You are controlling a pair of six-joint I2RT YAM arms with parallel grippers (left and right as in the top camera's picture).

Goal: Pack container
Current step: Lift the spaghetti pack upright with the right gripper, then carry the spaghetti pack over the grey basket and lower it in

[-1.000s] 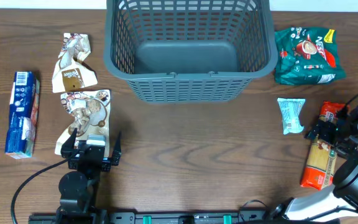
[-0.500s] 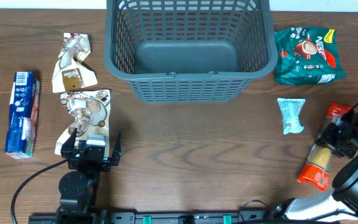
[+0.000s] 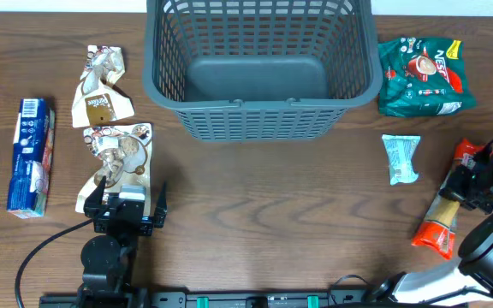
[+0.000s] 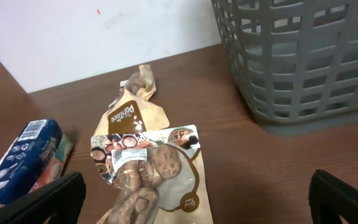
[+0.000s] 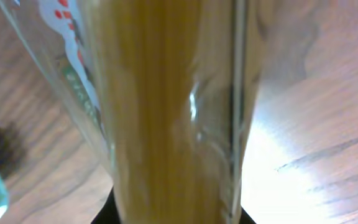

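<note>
The container (image 3: 255, 121), a large grey lattice basket, stands at the back centre with nothing in it; its wall also fills the upper right of the left wrist view (image 4: 303, 68). At the right edge my right gripper (image 3: 470, 185) is shut on a long clear packet of spaghetti (image 3: 438, 228), which lies slanted. That packet (image 5: 166, 106) fills the right wrist view, clamped between the dark fingers at the bottom. My left gripper (image 3: 127, 199) is open at the front left, just in front of a packet of dried mushrooms (image 3: 118, 158), with nothing between its fingers (image 4: 39, 199).
A crumpled brown packet (image 3: 101, 85) and a blue box (image 3: 31, 156) lie at the left. A green coffee bag (image 3: 419, 75) and a small pale blue packet (image 3: 400, 158) lie right of the basket. Bare wood stretches in front of the basket.
My right gripper closed on the spaghetti packet, which turned onto its edge and now lies slanted with its top end shifted right. The left arm has not moved.
</note>
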